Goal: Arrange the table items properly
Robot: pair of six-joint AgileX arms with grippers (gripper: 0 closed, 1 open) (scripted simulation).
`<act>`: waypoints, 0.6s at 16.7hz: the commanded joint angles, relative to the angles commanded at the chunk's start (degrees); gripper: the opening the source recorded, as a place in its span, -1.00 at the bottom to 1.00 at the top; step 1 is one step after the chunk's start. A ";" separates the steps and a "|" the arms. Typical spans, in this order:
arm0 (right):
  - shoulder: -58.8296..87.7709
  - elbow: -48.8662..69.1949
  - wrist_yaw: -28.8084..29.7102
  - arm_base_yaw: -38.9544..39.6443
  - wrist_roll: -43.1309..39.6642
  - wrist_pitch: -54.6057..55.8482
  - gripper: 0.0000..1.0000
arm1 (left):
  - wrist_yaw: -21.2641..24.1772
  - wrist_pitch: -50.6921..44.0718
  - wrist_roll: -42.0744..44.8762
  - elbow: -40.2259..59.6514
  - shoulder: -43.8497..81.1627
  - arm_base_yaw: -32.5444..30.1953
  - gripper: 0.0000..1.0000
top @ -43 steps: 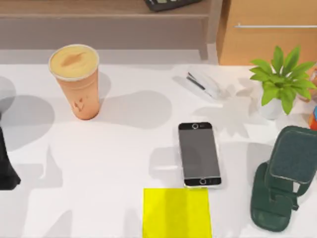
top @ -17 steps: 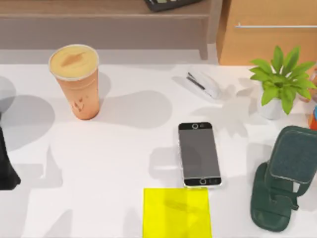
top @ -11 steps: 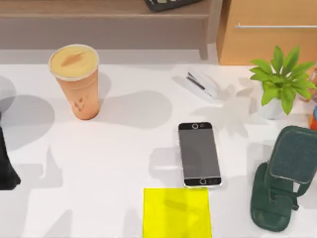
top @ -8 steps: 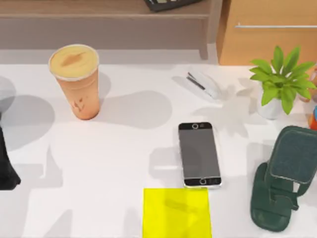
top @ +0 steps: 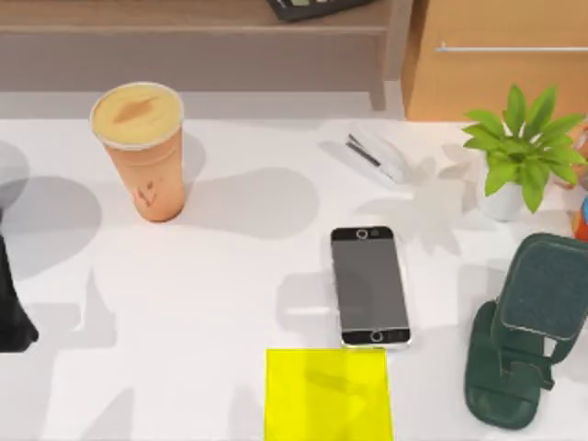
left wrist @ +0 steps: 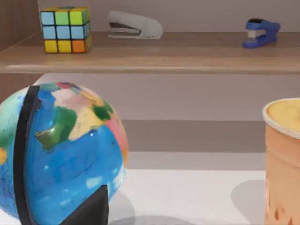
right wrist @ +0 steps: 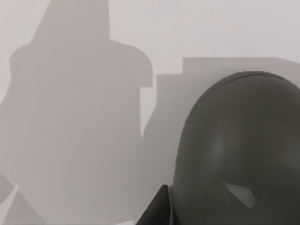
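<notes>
One mouse [right wrist: 239, 150] close below right claw, w/ phone [top: 369, 285] apart.

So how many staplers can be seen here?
3: a white stapler on the table; a white stapler and a blue stapler on the shelf.

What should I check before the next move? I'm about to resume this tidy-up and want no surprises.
1. The smartphone lies flat, screen up, on the table: ok.
2. The drink cup stands upright with no lid: ok.
3. The computer mouse rests on the table, close under the right wrist camera: ok.
4. The stapler and potted plant stand apart from the smartphone: ok.
5. The left arm is parked at the table's left edge, away from the drink cup: ok.
6. A gap between the smartphone and the yellow mat: cannot tell.
</notes>
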 joint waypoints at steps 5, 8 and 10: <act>-2.92 5.15 -0.04 -0.20 -0.07 -8.50 -1.00 | 0.00 0.00 0.00 0.00 0.00 0.00 1.00; -5.85 10.30 0.00 -0.37 -0.13 -16.36 -1.00 | 0.00 0.00 0.00 0.00 0.00 0.00 1.00; -7.58 12.94 0.00 -0.31 -0.22 -20.61 -1.00 | 0.00 0.00 0.00 0.00 0.00 0.00 1.00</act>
